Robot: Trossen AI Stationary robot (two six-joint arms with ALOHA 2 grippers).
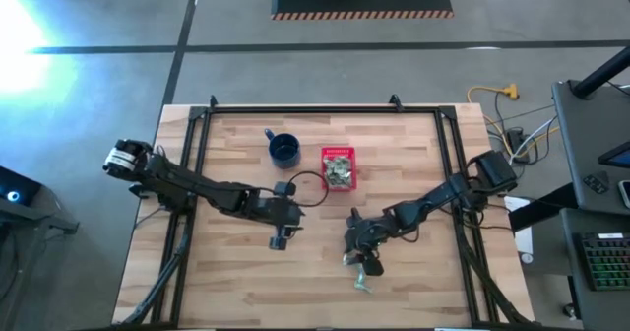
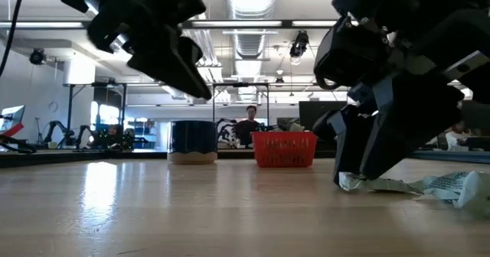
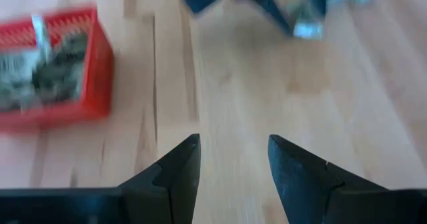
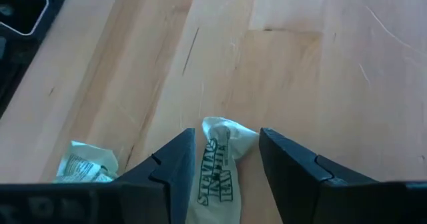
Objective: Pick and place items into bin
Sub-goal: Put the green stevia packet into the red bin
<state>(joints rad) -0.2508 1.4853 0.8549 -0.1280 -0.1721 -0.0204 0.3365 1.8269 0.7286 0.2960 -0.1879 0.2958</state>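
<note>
Pale green and crinkled, one wrapper [image 4: 219, 159] lies on the wooden counter [image 4: 313, 64] directly between the right gripper's [image 4: 227, 159] jaws, with a second wrapper [image 4: 85, 164] just beside them, off the outer face of one finger. In the high view that second piece [image 1: 363, 284] rests near the counter's front edge, just past that gripper. The red bin [image 1: 338, 167], already holding a heap of pieces, stands well apart from these jaws, farther back toward the middle of the counter, with the dark blue mug [image 1: 284, 150] beside it.

The likeliest trouble, as I judge it: the film is thin and lies flat, so the fingertips may close over it and slide off, or pinch only a corner that tears free on the lift. The low view shows the fingers right down at the counter, so a hard press could scrape the wood or nudge the wrapper away.

The right jaws stand open, straddling the wrapper, gripping nothing yet. The left gripper [image 3: 233, 164] hovers with jaws apart and empty, the bin off to one side ahead of them.
</note>
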